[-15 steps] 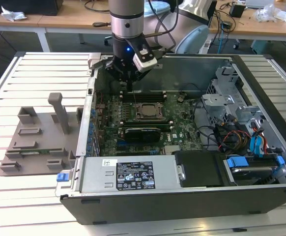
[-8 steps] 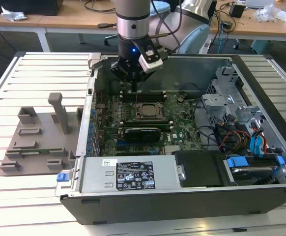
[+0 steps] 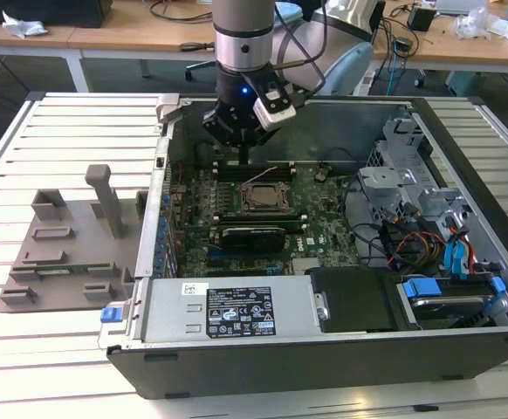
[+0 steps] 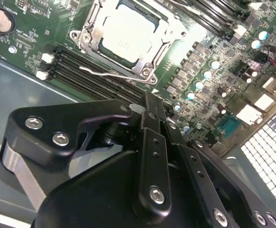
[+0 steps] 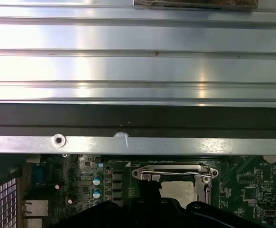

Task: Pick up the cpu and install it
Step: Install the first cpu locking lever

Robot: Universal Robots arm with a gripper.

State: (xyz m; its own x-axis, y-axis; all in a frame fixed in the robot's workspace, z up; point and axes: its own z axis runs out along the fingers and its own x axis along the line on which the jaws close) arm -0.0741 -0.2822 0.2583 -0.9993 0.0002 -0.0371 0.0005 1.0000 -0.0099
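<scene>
The cpu (image 4: 127,34) lies flat in the socket frame (image 4: 145,66) on the green motherboard, its pale silvery top facing up. It also appears in the first wrist view as the cpu (image 5: 179,191), and in the exterior view as the socket (image 3: 263,199) mid-board. My gripper (image 3: 242,150) hangs inside the open computer case, above the memory slots just behind the socket. Its fingers (image 4: 150,107) are together with nothing between them, clear of the cpu. The socket's wire lever (image 4: 107,72) sticks up away from the frame.
Long black memory slots (image 3: 254,170) sit behind the socket and a black card (image 3: 252,234) in front. The power supply (image 3: 228,310), drive cage (image 3: 446,288) and cables fill the case's front and the exterior view's right. A grey parts fixture (image 3: 71,249) lies outside, on the exterior view's left.
</scene>
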